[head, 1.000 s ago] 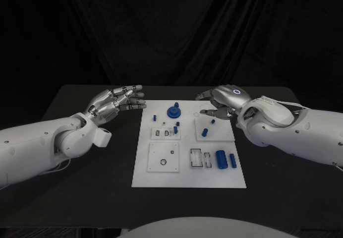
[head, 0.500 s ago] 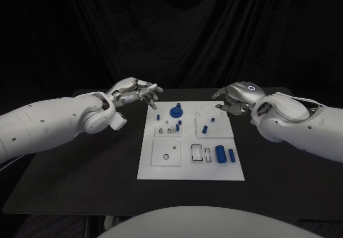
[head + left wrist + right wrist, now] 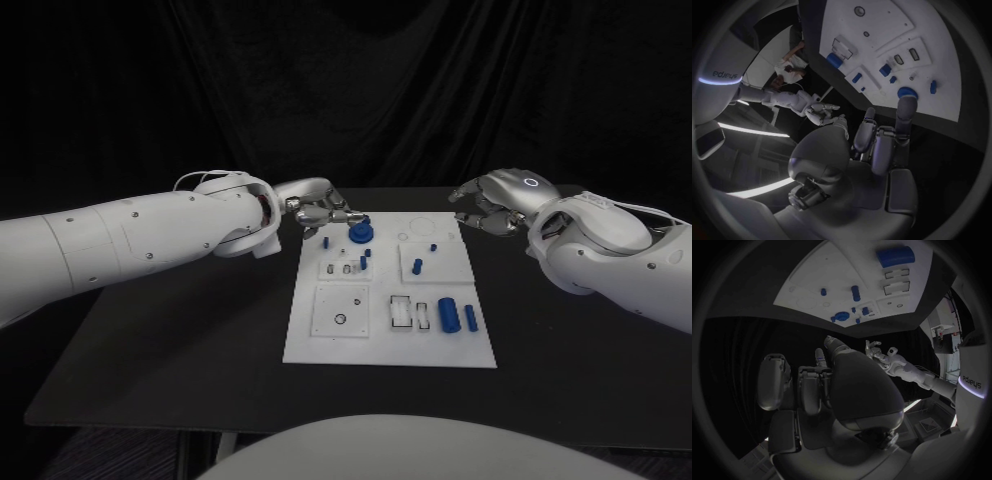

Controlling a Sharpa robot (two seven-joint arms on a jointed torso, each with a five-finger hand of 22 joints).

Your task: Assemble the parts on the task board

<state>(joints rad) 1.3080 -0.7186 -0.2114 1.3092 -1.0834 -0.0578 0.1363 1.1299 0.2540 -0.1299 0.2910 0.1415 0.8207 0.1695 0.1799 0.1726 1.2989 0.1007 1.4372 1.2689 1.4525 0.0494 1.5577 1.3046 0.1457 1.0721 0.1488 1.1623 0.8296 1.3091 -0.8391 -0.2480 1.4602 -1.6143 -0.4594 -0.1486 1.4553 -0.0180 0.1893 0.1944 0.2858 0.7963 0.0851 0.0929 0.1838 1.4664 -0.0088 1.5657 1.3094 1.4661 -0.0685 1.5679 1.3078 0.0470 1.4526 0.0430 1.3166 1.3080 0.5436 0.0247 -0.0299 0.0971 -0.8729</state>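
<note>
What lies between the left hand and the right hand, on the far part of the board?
In the head view, the round blue part stands just beside the left hand. From it to the right hand, only bare white board shows.

I see the task board point(image 3: 310, 345) mid-table, my left hand point(image 3: 320, 208) at its far left corner, right hand point(image 3: 488, 208) beyond the far right corner, seemingly apart.
</note>
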